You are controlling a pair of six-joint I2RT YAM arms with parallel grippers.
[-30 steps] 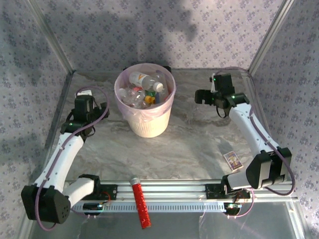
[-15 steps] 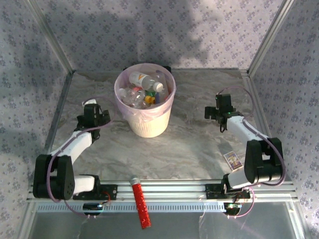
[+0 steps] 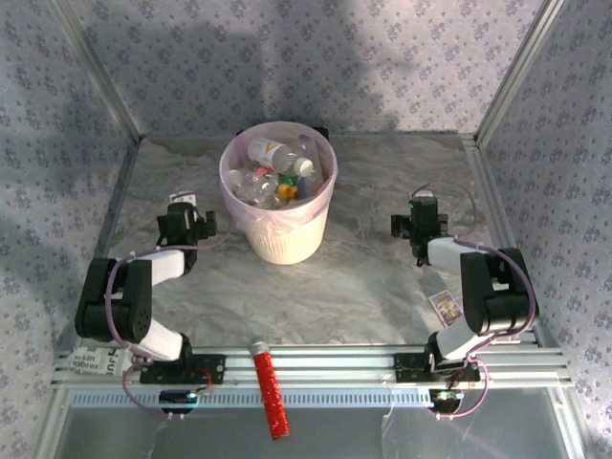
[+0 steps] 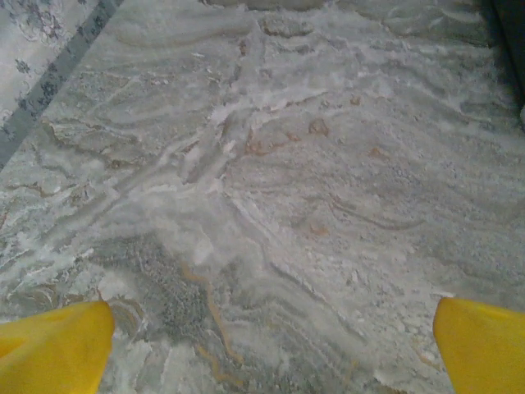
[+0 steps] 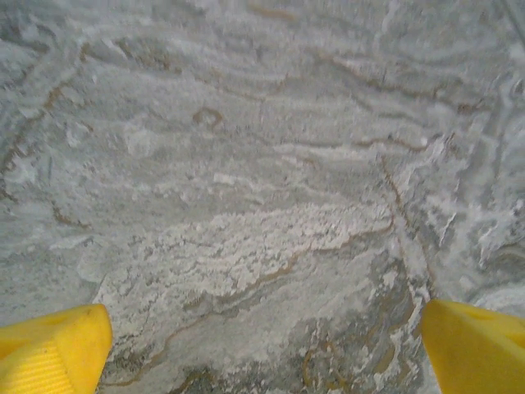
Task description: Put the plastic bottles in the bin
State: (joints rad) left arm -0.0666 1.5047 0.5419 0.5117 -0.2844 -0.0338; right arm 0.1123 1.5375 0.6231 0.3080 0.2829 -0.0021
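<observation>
While both arms sit folded low, a wide swing can topple the full bin (image 3: 287, 241).
Top view: the plastic bottles (image 3: 273, 172) lie inside it, just right of the left gripper (image 3: 186, 222) and well left of the right gripper (image 3: 418, 226); a card (image 3: 446, 306) nearer that arm's base invites a false pick. Left wrist view: fingertips (image 4: 53, 345) spread wide over the table (image 4: 287, 164). Right wrist view: fingertips (image 5: 49, 349) equally wide, nothing held.

Top cam sat high behind the arm bases (image 3: 172, 368), looking down over the whole counter (image 3: 363, 277) from far off. Wrist cams looked down from right up close, left tool (image 4: 271, 353) and right tool (image 5: 262, 353) framing a patch of marble. All three shared that counter.
</observation>
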